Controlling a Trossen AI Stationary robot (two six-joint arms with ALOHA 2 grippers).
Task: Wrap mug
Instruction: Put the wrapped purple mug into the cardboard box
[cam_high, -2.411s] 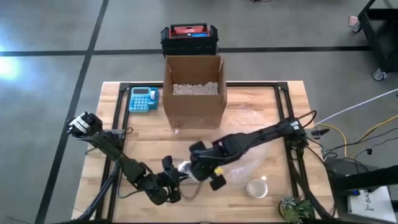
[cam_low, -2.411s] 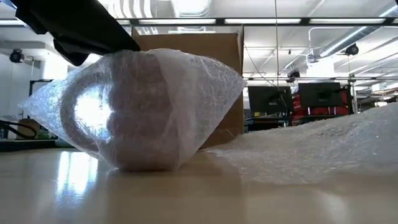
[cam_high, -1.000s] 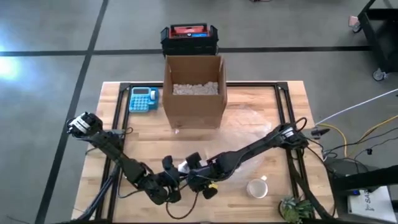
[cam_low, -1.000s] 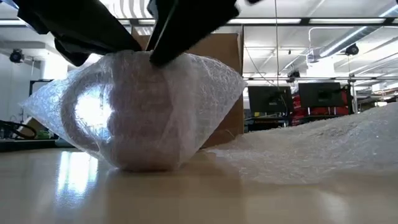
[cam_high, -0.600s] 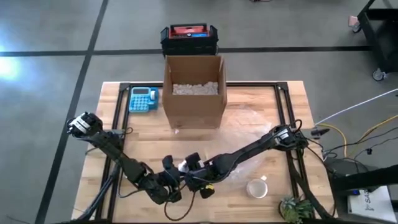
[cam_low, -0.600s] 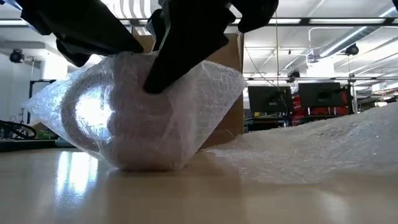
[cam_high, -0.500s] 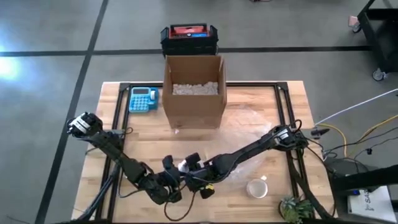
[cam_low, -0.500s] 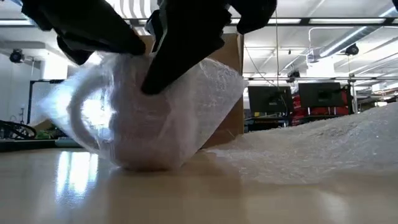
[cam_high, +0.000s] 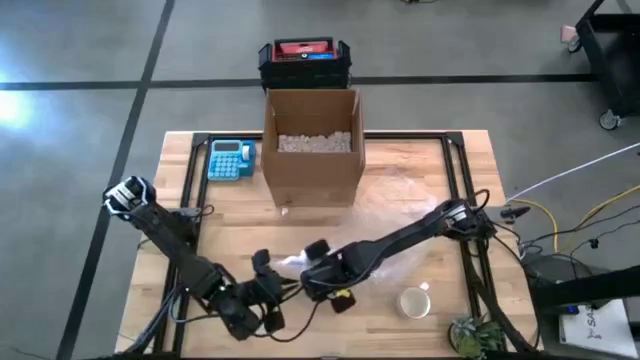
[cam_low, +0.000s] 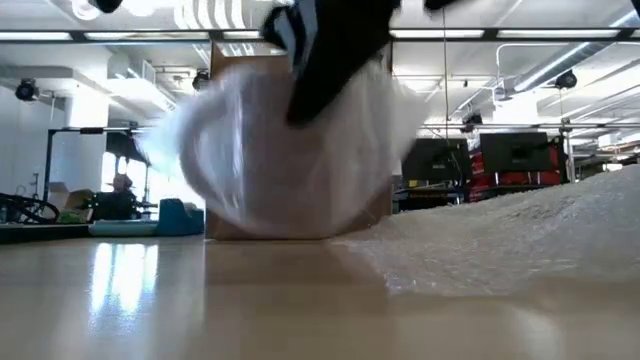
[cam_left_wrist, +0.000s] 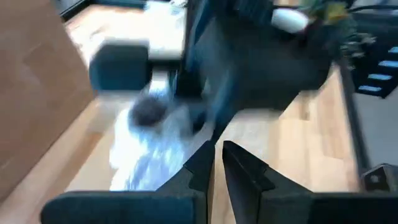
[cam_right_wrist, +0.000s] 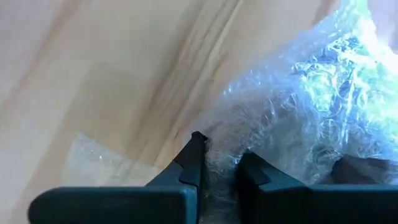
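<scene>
- Near the desk's (cam_high: 420, 170) front edge, the right tool (cam_right_wrist: 217, 165) pinches bubble wrap (cam_high: 293, 262) around the mug (cam_low: 285, 150), seemingly lifted off the wood.
- The left tool (cam_left_wrist: 217, 163) sits beside it, fingers nearly together, holding nothing.
- A box (cam_high: 311, 145) stands behind.

— How's the light on my feeds?
— Bright and even from above; ceiling strips (cam_low: 470, 34) glare in my low view, and the table (cam_low: 150, 300) mirrors them.
— Any blur?
— Plenty. The bundle (cam_low: 290, 150) smears in motion, my left wrist view is soft throughout, and the wrap (cam_right_wrist: 323, 99) blows out white.
</scene>
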